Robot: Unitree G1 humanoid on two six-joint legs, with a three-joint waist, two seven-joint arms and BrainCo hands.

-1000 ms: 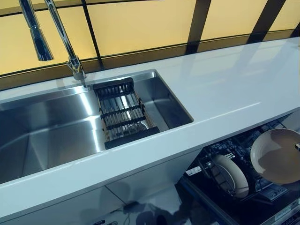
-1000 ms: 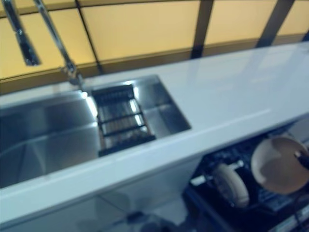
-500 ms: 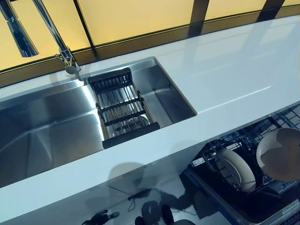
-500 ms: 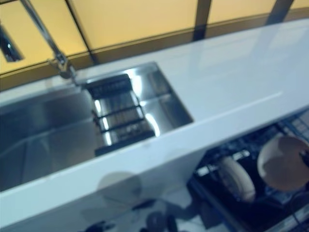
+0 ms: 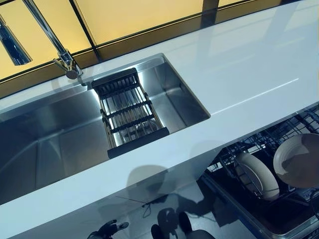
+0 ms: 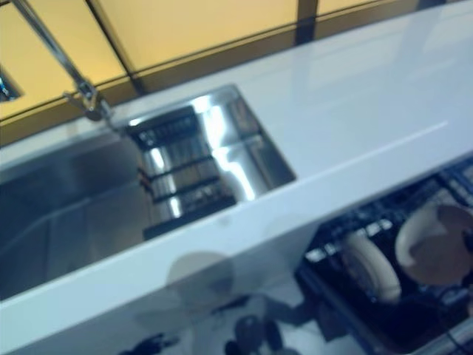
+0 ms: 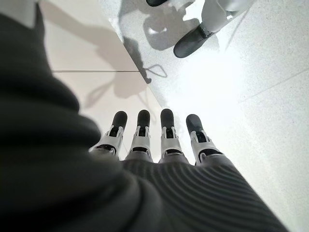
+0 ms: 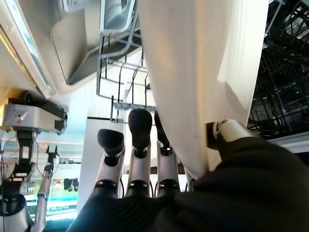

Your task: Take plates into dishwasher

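A: Right hand (image 8: 140, 159) state?

B: Clamped on a plate (image 8: 203, 72): fingers straight along one face, thumb on the other, pinching it. In the head view that plate (image 5: 297, 160) sits over the open dishwasher rack (image 5: 259, 149), tilted with its broad face up, just beside a plate already slotted (image 5: 256, 175).

A: Left hand (image 7: 159, 145)?

B: Idle, fingers straight and relaxed, holding nothing, pointed at the floor.

A: Step?

B: Judged: placement, near its end. Next move needs the rim lowered between free tines beside the slotted plate, brought upright, then the pinch released. Sink (image 5: 60, 134) and its drain rack (image 5: 127, 112) show no more plates.
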